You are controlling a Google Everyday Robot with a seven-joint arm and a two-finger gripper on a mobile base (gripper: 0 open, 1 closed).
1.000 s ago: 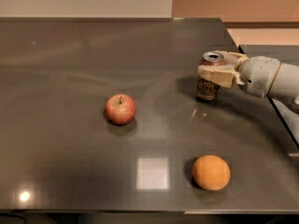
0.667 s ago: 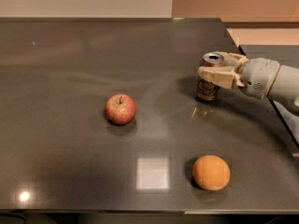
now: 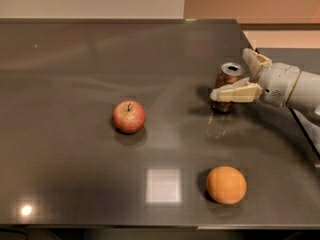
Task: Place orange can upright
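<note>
The orange can point(image 3: 229, 77) stands upright on the dark table point(image 3: 75, 74) at the right, its silver top facing up. My gripper point(image 3: 230, 74) reaches in from the right and is open, with the can between its fingers. One finger point(image 3: 235, 92) crosses in front of the can's lower half, and the other finger point(image 3: 256, 60) is behind the can, apart from it. The near finger hides the can's lower front.
A red apple point(image 3: 129, 117) sits left of centre. A round orange fruit point(image 3: 226, 184) lies near the front edge, below the can. The table's right edge runs just behind my arm point(image 3: 295, 86).
The fingers have spread apart from the can. The near finger has dropped lower and the far finger now shows behind the can. The can stays upright.
</note>
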